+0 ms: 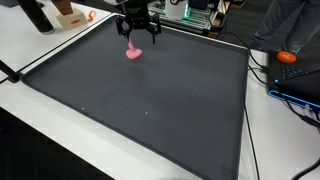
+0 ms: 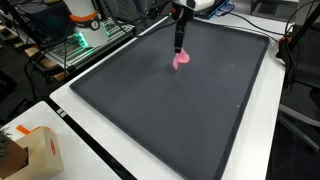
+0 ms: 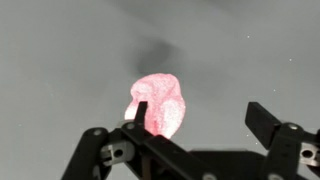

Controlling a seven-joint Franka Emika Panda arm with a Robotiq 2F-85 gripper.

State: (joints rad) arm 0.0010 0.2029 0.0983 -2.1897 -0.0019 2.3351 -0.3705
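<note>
Wrist view: the tool (image 3: pixel 198 110), jaws apart, hovers over the dark mat (image 3: pixel 60 60) (near its edge), with the pink lump hanging stuck to one finger (image 3: pixel 141 112).

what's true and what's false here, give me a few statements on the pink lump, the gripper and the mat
1. The soft pink rounded lump lies on the dark grey mat. False: it hangs from one finger, above the mat.
2. The gripper is shut on the lump. False: in the wrist view its jaws stand wide apart, with the lump stuck to one finger.
3. The lump sits at the middle of the mat. False: in both exterior views it hangs above the mat near one edge.
4. The gripper hangs right above the lump. True.
5. The small cardboard box stands on the mat. False: it stands on the white table, off the mat.
</note>
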